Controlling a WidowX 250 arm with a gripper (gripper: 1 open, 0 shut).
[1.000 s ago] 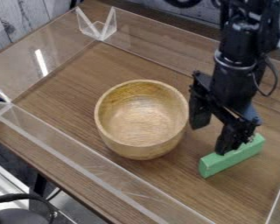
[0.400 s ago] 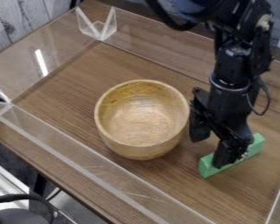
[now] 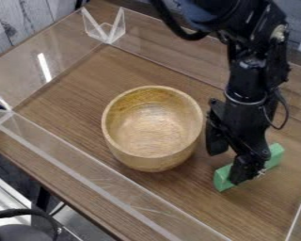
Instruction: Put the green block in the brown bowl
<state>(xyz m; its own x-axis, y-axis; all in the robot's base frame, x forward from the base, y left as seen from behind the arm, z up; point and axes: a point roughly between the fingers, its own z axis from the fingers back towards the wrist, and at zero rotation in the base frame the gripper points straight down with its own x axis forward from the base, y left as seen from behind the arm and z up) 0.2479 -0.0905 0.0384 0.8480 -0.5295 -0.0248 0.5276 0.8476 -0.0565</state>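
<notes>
The green block [image 3: 231,178] lies flat on the wooden table at the lower right, a little way right of the brown bowl [image 3: 152,126]. The bowl is round, light tan wood, standing upright with nothing inside it. My black gripper [image 3: 237,152] points straight down over the block, fingers spread open on either side of its middle, so only the block's near end and a bit of its far end show. The jaws stand apart and are not closed on the block.
A low clear acrylic wall [image 3: 65,160] rims the table along the left and front. A small clear stand [image 3: 104,25] sits at the far left corner. The black arm [image 3: 251,38] rises from the gripper toward the top right.
The gripper has sunk lower onto the green block, covering more of it. It has stayed open. Block and bowl have not moved.
</notes>
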